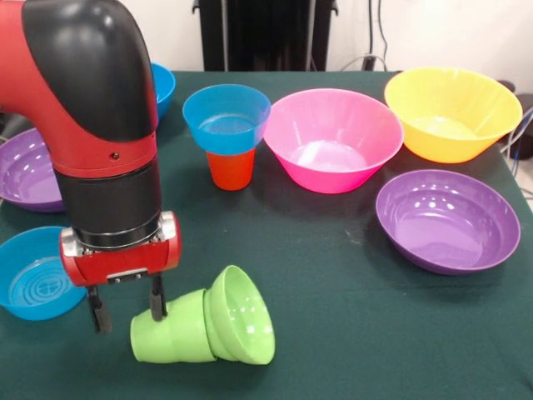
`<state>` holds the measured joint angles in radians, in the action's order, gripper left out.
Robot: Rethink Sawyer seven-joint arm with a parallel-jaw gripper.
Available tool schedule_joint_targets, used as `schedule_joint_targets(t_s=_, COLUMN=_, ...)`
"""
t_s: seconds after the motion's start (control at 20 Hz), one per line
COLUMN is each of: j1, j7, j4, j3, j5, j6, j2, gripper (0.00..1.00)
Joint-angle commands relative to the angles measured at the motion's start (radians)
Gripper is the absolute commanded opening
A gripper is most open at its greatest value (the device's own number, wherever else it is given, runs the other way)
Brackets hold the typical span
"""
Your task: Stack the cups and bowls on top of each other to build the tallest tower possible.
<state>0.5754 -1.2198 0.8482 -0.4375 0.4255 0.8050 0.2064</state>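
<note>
A blue bowl (226, 117) sits upright on the orange cup (231, 169) at the table's far middle: a short tower. The lime green cup (171, 337) lies on its side near the front edge, with the small lime green bowl (241, 315) tipped over against its wider end. My gripper (128, 310) hangs just left of and above the green cup's closed end. It is open and holds nothing, and one finger (156, 304) is close to the cup. The pink bowl (333, 137) and the yellow-orange bowl (452, 112) stand upright to the right of the tower.
A purple bowl (448, 218) stands at the right. Another purple bowl (25, 167) and a blue bowl (33, 275) are at the left edge, partly behind my arm. A third blue bowl (162, 83) peeks out behind the arm at the back.
</note>
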Motion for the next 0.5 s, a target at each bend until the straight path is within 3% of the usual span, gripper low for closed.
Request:
schedule_joint_targets(t_s=0.05, j1=-0.013, j7=0.265, j4=0.049, j3=-0.072, j5=0.065, j6=-0.023, j2=-0.018, gripper=1.0)
schedule_joint_targets(t_s=0.5, j1=0.029, j7=0.143, j4=0.239, j3=-0.095, j5=0.037, j6=-0.15, j2=0.026, gripper=1.0)
